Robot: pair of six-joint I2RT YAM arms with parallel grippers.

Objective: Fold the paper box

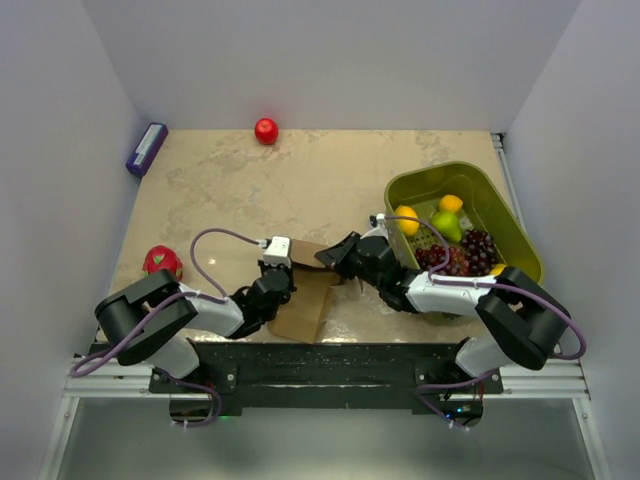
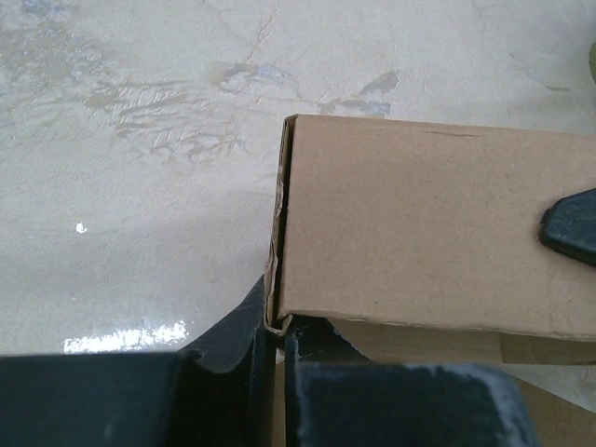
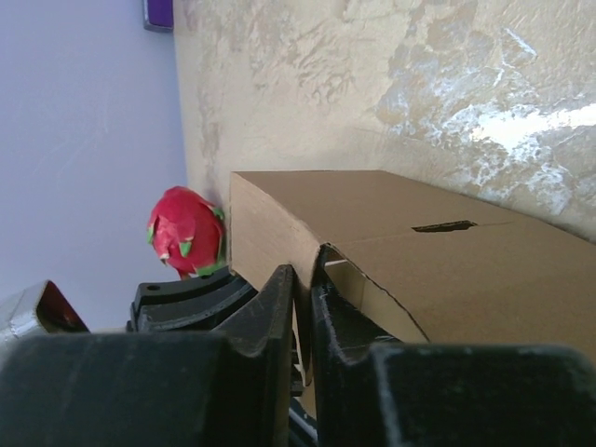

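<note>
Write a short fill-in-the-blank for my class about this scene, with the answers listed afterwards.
The paper box is held by ___ grippers at once.
The left gripper has its jaws ___ on an edge of the box, as does the right gripper.
The basket holding fruit is coloured ___.
Missing words: two; shut; green.

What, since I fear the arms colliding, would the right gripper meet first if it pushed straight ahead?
The paper box itself: the right gripper is shut on its wall and would shove the cardboard. Close behind, a little aside, sits the left gripper, likely next, though depth is unclear.
</note>
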